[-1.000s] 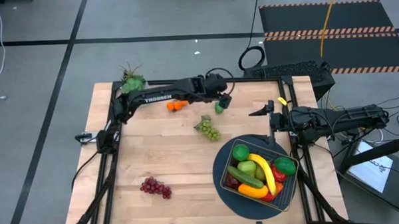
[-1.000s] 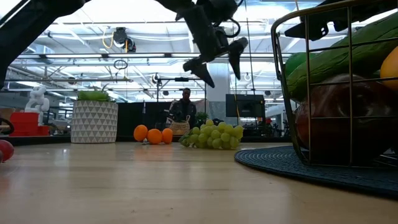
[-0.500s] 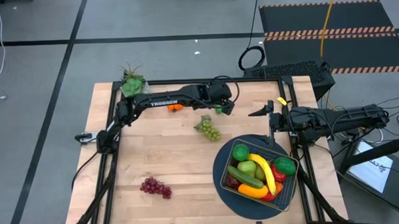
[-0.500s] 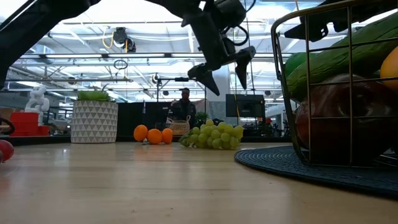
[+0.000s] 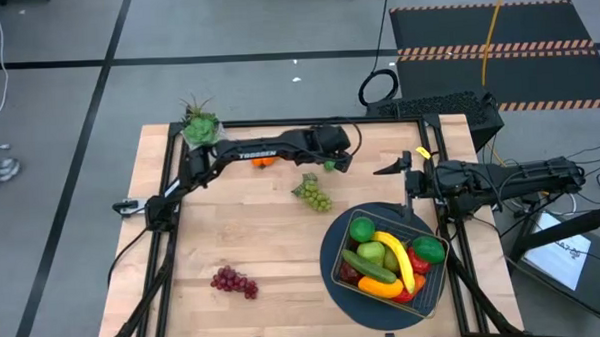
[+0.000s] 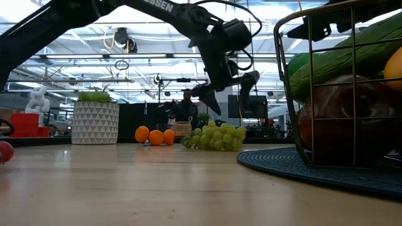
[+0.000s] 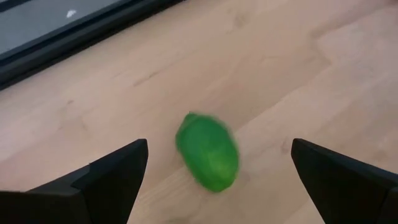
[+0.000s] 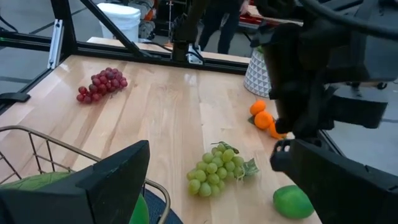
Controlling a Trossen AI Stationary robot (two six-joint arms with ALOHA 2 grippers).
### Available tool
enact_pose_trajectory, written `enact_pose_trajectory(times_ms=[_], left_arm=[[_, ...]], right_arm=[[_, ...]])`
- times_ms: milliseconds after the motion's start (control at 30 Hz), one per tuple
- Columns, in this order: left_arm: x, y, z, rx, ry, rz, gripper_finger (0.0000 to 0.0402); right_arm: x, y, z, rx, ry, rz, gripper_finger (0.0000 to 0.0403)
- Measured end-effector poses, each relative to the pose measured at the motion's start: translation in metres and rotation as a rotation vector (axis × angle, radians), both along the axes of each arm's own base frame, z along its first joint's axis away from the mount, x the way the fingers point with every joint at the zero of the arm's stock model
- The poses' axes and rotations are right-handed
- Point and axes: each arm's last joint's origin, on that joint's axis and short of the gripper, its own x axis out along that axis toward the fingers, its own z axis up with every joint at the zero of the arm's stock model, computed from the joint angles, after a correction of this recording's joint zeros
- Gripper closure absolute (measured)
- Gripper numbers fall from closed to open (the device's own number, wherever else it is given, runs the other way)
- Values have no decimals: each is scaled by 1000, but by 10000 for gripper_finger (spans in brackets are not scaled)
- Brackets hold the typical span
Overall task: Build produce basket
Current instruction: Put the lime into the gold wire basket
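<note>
The left gripper hangs spread wide right over a green lime, one finger on either side and neither touching it yet. Over the last second it has stayed over the far part of the bench and dropped lower, so it now lines up on the lime at about 1 o'clock from the bench's middle. That reads as the start of the next pick, with closing and lifting not yet done.

Nearest, at 5 o'clock, the basket sits on a round dark mat and already holds a banana, a cucumber, green fruit, and what looks like a red apple and an orange piece low down, though these are partly hidden. The purple grapes lie at 7 o'clock. The green grapes rest just past the middle, with the oranges farther back at 12 o'clock.

The right gripper waits at 2 o'clock, likewise spread and empty.
</note>
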Motion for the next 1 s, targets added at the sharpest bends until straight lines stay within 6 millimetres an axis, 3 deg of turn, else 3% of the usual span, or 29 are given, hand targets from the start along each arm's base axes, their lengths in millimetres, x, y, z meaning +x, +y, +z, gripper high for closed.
enact_pose_trajectory(times_ms=[1000], left_arm=[[11, -7, -28, 56, 38, 38, 5]], right_arm=[[0, 0, 0, 1, 4, -1, 23]])
